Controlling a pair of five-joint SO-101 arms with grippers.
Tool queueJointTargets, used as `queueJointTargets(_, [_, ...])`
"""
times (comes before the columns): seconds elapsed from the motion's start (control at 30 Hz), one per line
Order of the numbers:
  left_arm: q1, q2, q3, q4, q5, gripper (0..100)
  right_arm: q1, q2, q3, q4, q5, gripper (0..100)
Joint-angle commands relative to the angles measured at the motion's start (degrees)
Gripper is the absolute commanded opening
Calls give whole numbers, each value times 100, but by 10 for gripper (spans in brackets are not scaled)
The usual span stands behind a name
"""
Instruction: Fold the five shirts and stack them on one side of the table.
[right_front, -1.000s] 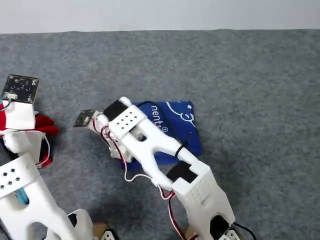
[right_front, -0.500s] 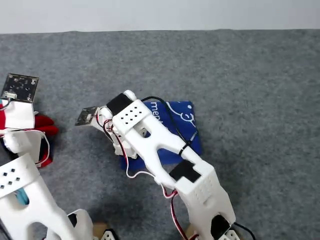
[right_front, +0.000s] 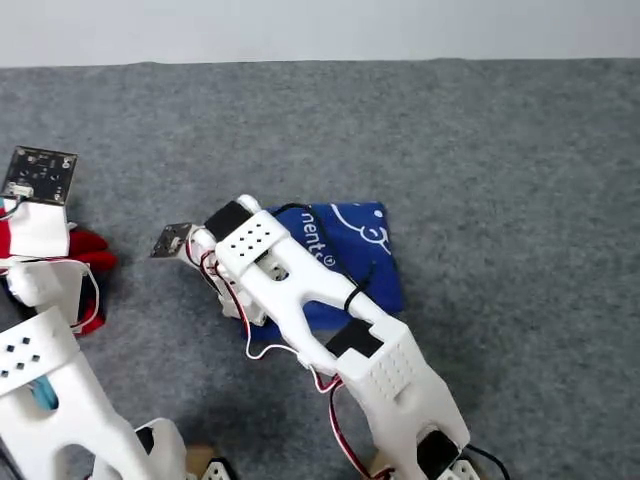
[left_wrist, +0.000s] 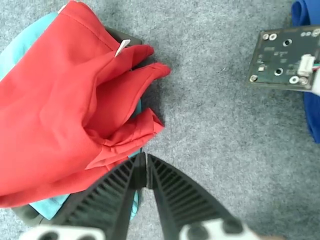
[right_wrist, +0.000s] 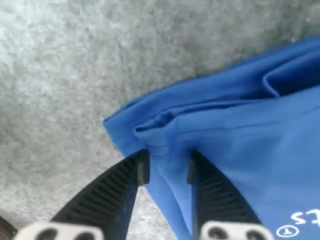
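The blue shirt lies folded into a rough square near the middle of the grey table. Its upper face carries white lettering and a white line drawing; we also see a small circled mark in the print, but we leave the words unread. The right arm lies across the half of the shirt nearest the arms' bases. In its wrist view the right gripper stands at a corner of the blue shirt, where the hem is doubled into a small fold. Its jaws are a little apart, with blue cloth showing in the gap; we cannot tell whether they press it. A small circuit board juts from that arm's wrist, just off the shirt's edge. Well apart from the blue shirt, on the circuit board's side, a crumpled red shirt lies on a teal shirt, with a dark layer under both. A small white tag sticks up from the red cloth, too small to read. The left gripper is at the side of this heap that faces the blue shirt, its jaws closed tip to tip beside the red cloth, and we see nothing held between them.
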Motion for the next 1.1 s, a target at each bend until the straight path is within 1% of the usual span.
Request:
queueJointTargets(0.0, [-26, -79, -13, -97, -18, 7, -4, -40, -88, -189, -26, 76])
queueJointTargets(0.07, [-26, -79, -13, -97, -18, 7, 84, -66, -88, -303, -18, 18])
queueJointTargets(0.1, [-26, -88, -13, -88, -18, 7, 127, -75, -88, -330, -18, 6])
queueJointTargets(0.23, [-26, -105, -13, -70, -18, 7, 259, -259, -88, -101, 149, 10])
queueJointTargets(0.4, [-26, -105, -13, -88, -18, 7, 303, -681, -88, 462, 387, 11])
queueJointTargets(0.53, [-26, -105, -13, -88, -18, 7, 295, -971, -44, 743, 422, 11])
queueJointTargets(0.63, [-26, -105, -13, -88, -18, 7, 268, -1209, 88, 743, 413, 11])
queueJointTargets(0.73, [-26, -105, -13, -88, -18, 7, 92, -1191, 114, 734, 378, 11])
queueJointTargets(0.9, [-26, -79, -13, -88, -18, 7, -259, -734, 114, 558, 185, 11])
queueJointTargets(1.07, [-26, -79, -13, -88, -18, 7, -277, -171, 79, 92, 88, 12])
